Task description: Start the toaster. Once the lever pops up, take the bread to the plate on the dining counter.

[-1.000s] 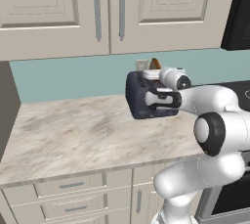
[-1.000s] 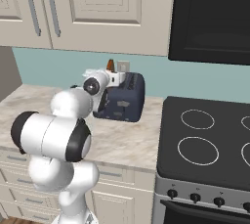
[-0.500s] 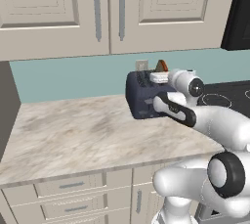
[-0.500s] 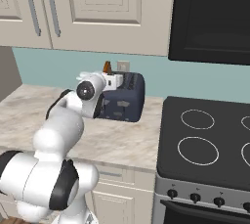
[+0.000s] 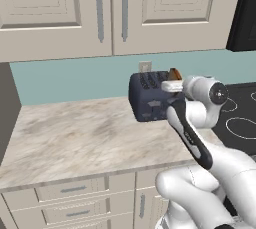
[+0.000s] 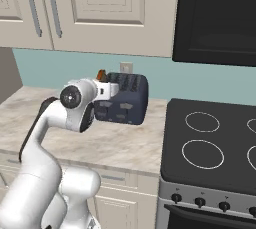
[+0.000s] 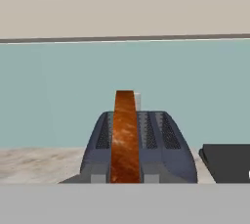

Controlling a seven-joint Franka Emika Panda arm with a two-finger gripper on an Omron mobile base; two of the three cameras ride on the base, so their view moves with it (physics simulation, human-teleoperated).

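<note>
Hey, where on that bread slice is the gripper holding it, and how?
The gripper already holds the bread by its lower part, out of the toaster slots. There is one finger on each flat face.

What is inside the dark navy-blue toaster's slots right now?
A brown toasted bread slice is held by the gripper, out of the slots of the dark navy-blue boxy toaster. The slots look empty. The slice's lower part is hidden by the gripper.
</note>
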